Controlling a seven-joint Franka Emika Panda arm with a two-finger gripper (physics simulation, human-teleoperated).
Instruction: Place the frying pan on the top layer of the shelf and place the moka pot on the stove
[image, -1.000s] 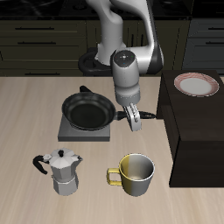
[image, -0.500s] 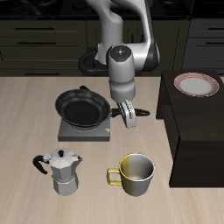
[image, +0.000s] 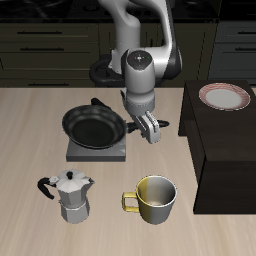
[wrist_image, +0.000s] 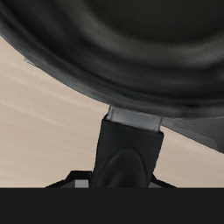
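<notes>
Held by its handle in the pincer (image: 149, 128), clamped shut on the long black grip: the frying pan (image: 95, 126), over the stove (image: 98, 148), whether lifted clear or resting there hard to tell. Seen close in the wrist view, the handle's root (wrist_image: 131, 136) meeting the dark bowl. Probably rigid and fairly heavy, the weight hanging far out from the grip, so likely to droop or twist unless held firmly and kept level. Waiting well apart on the table, the shelf (image: 228, 150), a pink-rimmed plate (image: 224, 96) on its top. Nearer the table's front edge, the moka pot (image: 71, 194), best taken by its stiff faceted body, beside a yellowish mug (image: 153, 199).
</notes>
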